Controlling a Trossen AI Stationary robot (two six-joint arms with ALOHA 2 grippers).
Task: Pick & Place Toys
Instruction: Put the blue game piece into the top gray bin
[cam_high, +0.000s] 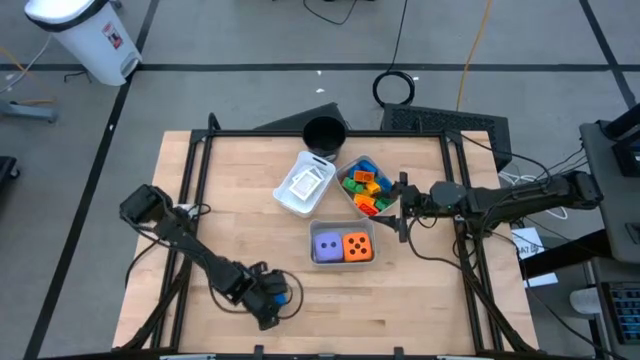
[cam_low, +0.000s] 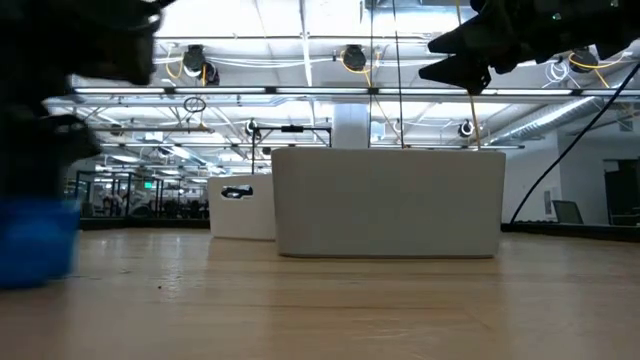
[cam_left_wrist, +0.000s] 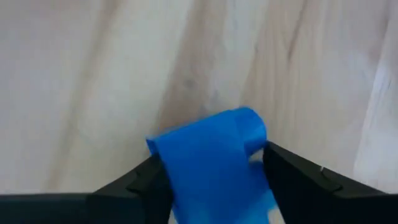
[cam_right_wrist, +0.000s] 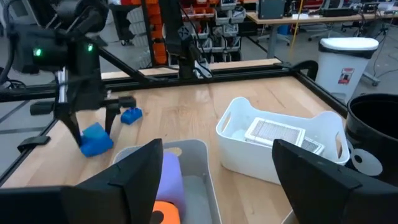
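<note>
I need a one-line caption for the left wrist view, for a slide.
Left gripper holds a blue plastic block just over the light wooden table, one dark finger at each side of the block.

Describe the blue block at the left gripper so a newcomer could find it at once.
Start at the wooden table and go to its near edge, far from the three trays. There the left gripper holds a blue block just over the bare wood. It is the larger of two loose blue blocks; the smaller one lies just beside it.
</note>
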